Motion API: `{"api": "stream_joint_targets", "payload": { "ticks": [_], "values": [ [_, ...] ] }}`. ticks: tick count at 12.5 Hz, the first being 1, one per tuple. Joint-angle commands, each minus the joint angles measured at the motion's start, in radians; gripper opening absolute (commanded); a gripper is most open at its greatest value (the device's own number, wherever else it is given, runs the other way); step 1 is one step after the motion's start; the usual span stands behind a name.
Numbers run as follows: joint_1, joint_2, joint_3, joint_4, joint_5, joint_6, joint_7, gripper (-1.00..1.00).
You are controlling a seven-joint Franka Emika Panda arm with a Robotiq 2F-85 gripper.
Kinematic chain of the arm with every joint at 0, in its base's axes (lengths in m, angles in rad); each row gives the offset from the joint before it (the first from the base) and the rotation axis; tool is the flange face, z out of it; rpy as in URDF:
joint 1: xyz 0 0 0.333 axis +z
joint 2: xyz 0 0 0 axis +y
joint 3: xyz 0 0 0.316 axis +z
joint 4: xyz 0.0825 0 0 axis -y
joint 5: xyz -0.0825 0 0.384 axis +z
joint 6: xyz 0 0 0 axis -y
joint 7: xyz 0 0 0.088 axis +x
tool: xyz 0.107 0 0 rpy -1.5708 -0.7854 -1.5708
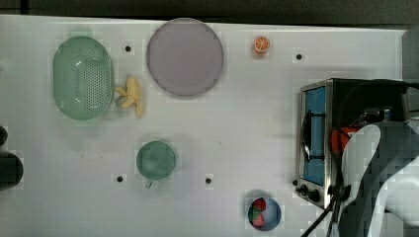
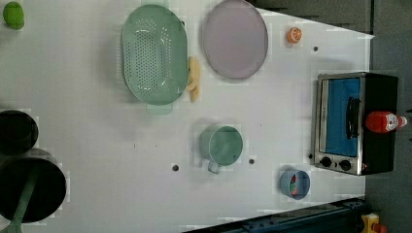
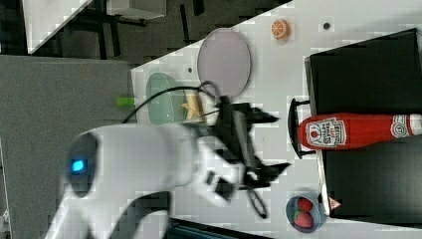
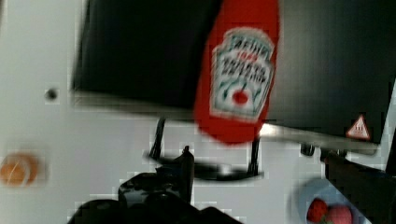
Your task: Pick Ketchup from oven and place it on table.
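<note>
One red ketchup (image 3: 356, 131), white shield label, lying flat

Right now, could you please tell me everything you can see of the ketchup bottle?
The ketchup is a red bottle that looks like plastic, with a white shield-shaped label and a white cap. It lies on its side on the black top of the oven, its base end over the oven's front edge above the dark door handle and its cap pointing toward the back. Nothing but the oven touches it; the claw is apart from it, in front of the base.
</note>
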Motion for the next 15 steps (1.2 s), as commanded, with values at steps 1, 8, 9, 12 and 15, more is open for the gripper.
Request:
{"api": "stream_joint_targets", "payload": {
  "ticks": [1,8,9,12,15],
  "values": [
    [0.001,0.017,-0.047,0.006,0.010,0.114,0.002,1.00],
    [-0.029,0.166,-0.066,-0.036,0.158,0.188,0.001,1.00],
    [-0.030,0.168,-0.067,-0.051,0.163,0.210,0.001,1.00],
    [-0.030,0.168,-0.065,-0.099,0.179,0.291,0.001,1.00],
    [-0.030,0.167,-0.066,-0.116,0.178,0.292,0.001,0.44]
  ]
}}
